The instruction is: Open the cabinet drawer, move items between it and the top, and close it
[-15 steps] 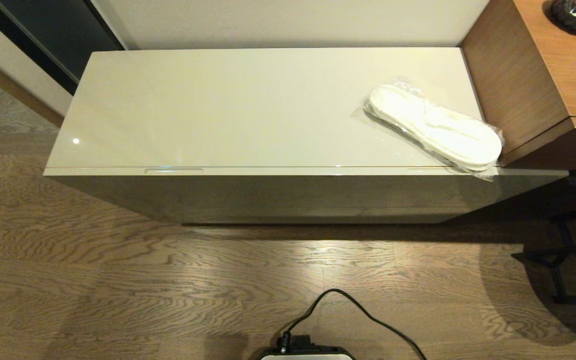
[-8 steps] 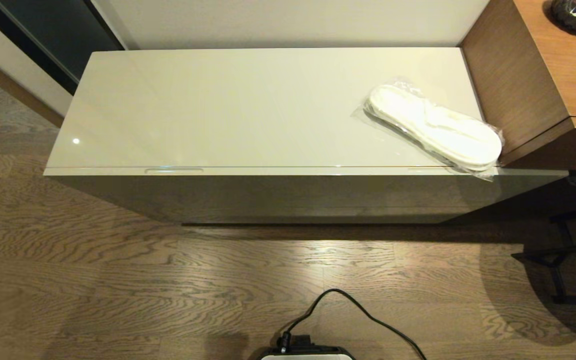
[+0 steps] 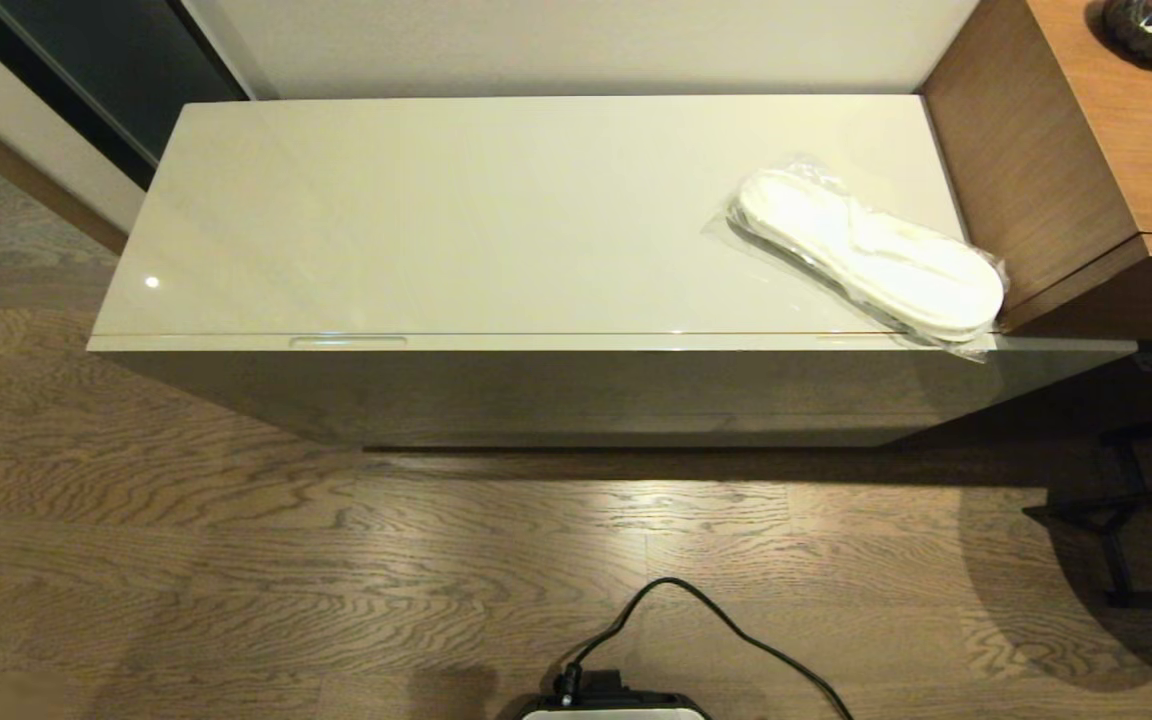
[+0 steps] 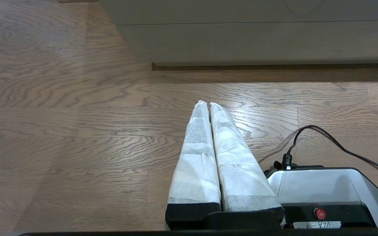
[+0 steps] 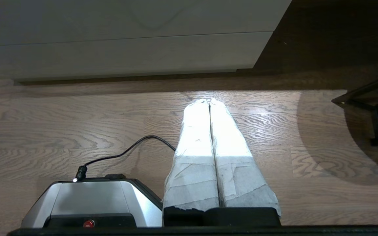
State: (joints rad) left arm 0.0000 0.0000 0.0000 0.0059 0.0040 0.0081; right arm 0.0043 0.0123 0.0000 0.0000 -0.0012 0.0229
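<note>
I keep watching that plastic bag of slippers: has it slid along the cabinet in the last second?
No. The slippers sit on the top, one end against the brown wooden unit, exactly as before.

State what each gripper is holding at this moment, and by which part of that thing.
Nothing is held. The left gripper and the right gripper are both shut on nothing, hanging over the floor. The slippers lie untouched on the top.

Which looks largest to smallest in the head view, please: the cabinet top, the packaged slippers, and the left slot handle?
1. The top, by far the widest thing in view.
2. The slippers, lying on its right end.
3. The left slot handle, a thin strip on the front edge.
All sit at similar distance, so the order is safe.
</note>
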